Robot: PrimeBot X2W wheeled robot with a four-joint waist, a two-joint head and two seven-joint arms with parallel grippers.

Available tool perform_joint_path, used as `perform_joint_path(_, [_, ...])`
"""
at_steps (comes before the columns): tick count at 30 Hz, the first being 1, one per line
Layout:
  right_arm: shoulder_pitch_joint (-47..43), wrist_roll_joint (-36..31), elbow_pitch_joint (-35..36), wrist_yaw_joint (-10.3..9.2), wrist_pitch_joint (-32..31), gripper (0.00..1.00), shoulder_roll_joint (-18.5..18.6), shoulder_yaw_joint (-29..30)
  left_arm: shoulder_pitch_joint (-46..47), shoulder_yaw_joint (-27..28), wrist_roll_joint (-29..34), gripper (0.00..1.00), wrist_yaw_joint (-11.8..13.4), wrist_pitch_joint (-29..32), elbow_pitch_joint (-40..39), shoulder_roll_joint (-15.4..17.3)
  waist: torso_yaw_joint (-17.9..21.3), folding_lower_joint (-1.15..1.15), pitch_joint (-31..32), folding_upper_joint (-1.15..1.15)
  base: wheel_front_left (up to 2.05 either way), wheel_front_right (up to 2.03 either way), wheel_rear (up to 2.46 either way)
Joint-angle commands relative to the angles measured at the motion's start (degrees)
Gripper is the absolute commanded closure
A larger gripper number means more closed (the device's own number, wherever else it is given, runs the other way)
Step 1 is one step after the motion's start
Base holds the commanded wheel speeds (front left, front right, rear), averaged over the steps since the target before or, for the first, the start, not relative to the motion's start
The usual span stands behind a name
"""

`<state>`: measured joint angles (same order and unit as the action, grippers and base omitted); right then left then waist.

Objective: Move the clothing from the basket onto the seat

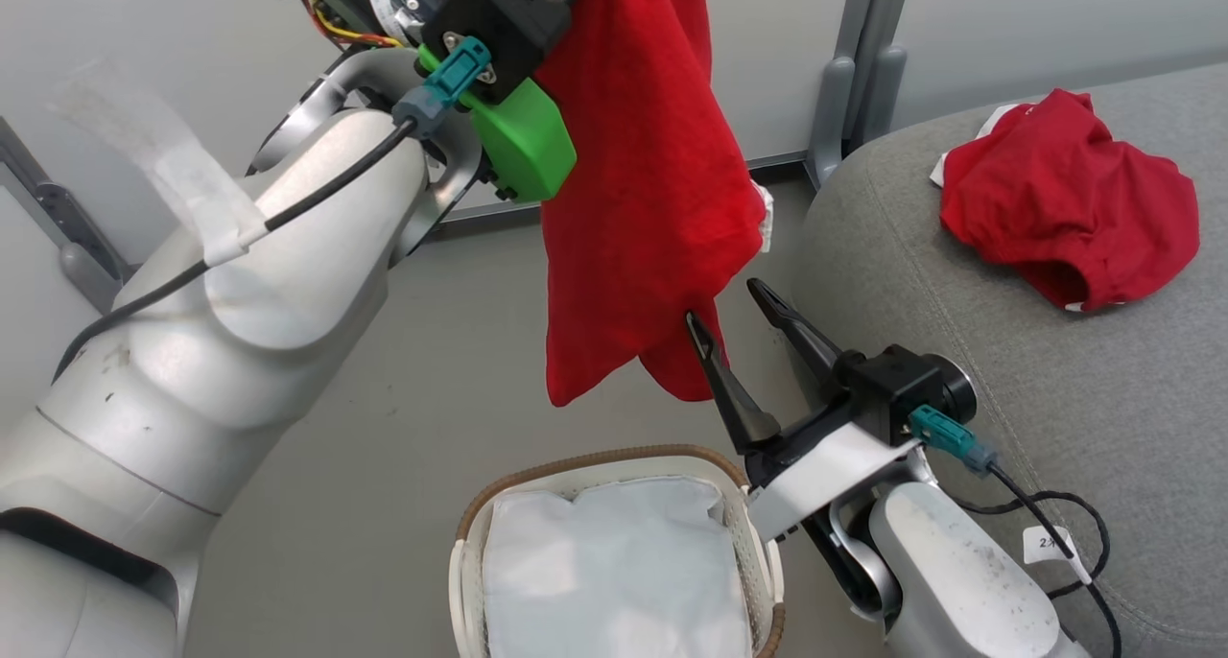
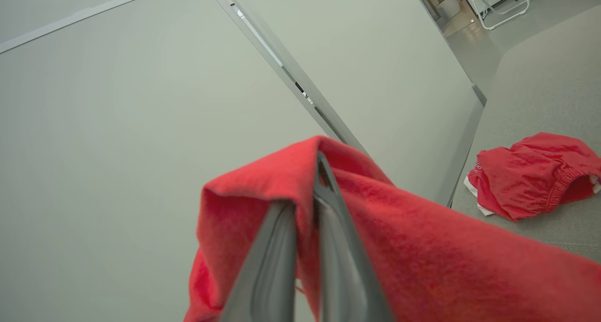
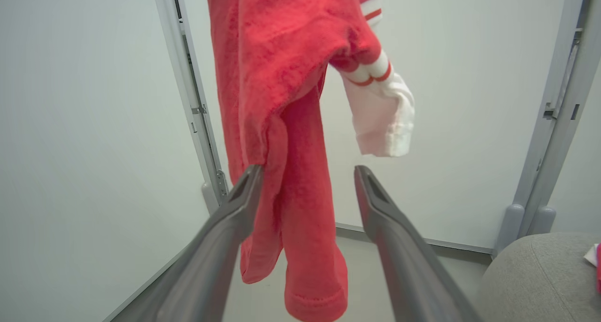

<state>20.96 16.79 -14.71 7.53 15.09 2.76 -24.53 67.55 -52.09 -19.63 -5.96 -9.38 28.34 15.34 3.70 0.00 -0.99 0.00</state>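
Basket [image 1: 614,464]: bottom centre of the head view, on the floor [image 1: 384,447]; inside it the white cloth liner [image 1: 614,572] lies bare.
Right end effector [image 1: 722,301]: just above and right of the basket, fingers spread wide with nothing gripped. In the right wrist view [image 3: 308,169] the cloth hangs across the gap; whether a fingertip touches it cannot be told.
Red top [image 1: 643,207]: hanging in mid-air at centre frame, above the basket, its lower hem below the right fingertips. A white cuff [image 3: 380,111] with red stripes dangles at its right.
Left end effector [image 2: 305,181]: at the top of the head view, fingers pinched tight on a fold of the red top [image 2: 422,247].
Seat [image 1: 959,303]: grey cushion filling the right side.
Red shorts [image 1: 1074,198]: crumpled on the seat, upper right, well apart from the top.
Wall panels [image 1: 144,44]: pale, behind everything.
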Motion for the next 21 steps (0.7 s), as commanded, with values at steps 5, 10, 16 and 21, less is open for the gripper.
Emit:
perform_joint_path(5, [3.4, 0.42, -1.94, -0.08, 0.11, 0.0, 0.22, 0.11, 1.52, -0.92, -0.4, 1.0, -0.04, -0.87, -0.04, -1.39, -1.41, 0.0, 0.07, 0.0, 0.0, 0.0, 0.0])
perform_joint_path(10, [5.91, 0.65, -3.96, -0.08, 0.11, 0.0, 0.22, 0.31, 1.55, -2.08, -0.43, 1.0, -0.38, -1.47, -1.16, -2.66, -2.49, 0.0, 0.19, 0.0, 0.0, 0.0, 0.0])
perform_joint_path(16, [8.29, 0.78, -6.65, -0.08, 0.11, 0.56, 0.21, -0.62, 0.79, -3.15, -1.08, 1.0, -0.44, -1.67, -2.51, -3.57, -3.36, 0.0, 0.33, 0.0, 0.0, 0.0, 0.0])
perform_joint_path(21, [9.08, 0.98, -7.44, -0.08, 0.11, 1.0, 0.22, -1.48, -0.94, -3.28, -2.26, 1.0, -0.36, -1.69, -2.54, -3.22, -3.6, 0.0, 0.31, 0.0, 0.0, 0.0, 0.0])
